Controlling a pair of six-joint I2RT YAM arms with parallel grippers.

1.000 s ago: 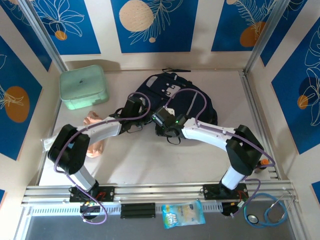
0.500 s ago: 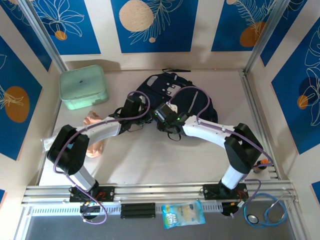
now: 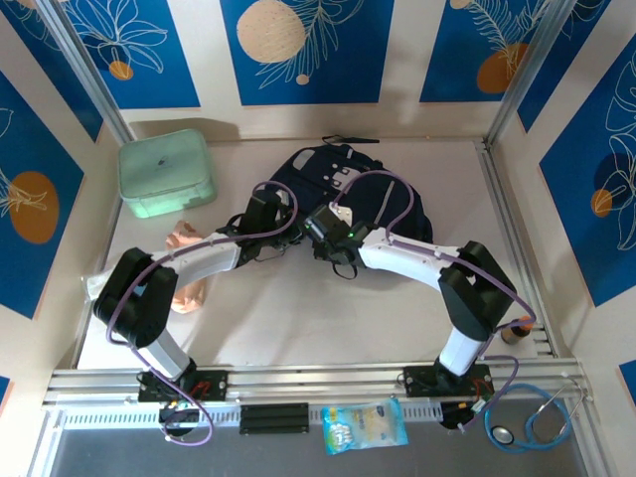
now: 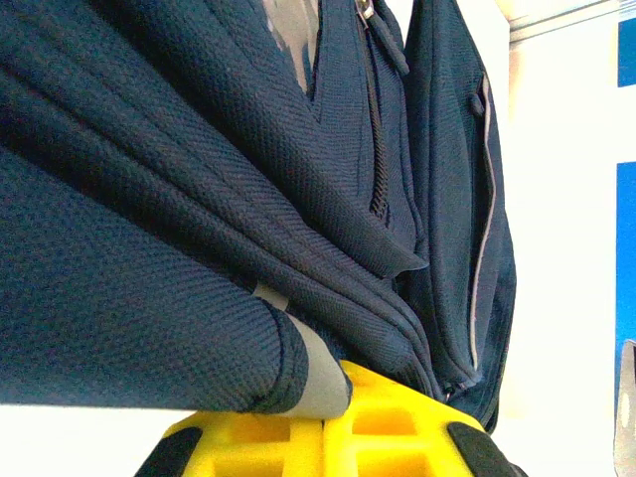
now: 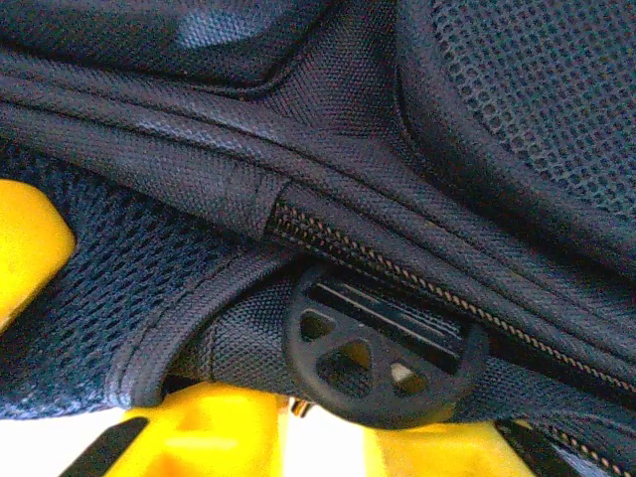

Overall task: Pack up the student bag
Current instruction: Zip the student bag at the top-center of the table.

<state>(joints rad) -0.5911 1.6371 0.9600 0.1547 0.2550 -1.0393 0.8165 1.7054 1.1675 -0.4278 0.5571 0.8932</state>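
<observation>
The student bag [image 3: 303, 171], a dark navy fabric backpack, is being seen lying at the far middle of the table [image 3: 298, 318], with the white and grey patches [image 3: 348, 181] of its front being turned upward. In the left wrist view, bunched folds [image 4: 199, 199], a zipper [image 4: 376, 149] and a pale stripe [image 4: 484, 248] are being shown. In the right wrist view, mesh panels [image 5: 537, 89], a zipper track [image 5: 417, 283] and a round black buckle [image 5: 383, 358] are being shown.

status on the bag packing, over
left gripper, right gripper both against backpack, jaws partly visible. zipper by right gripper closed. green box far left, apart.
</observation>
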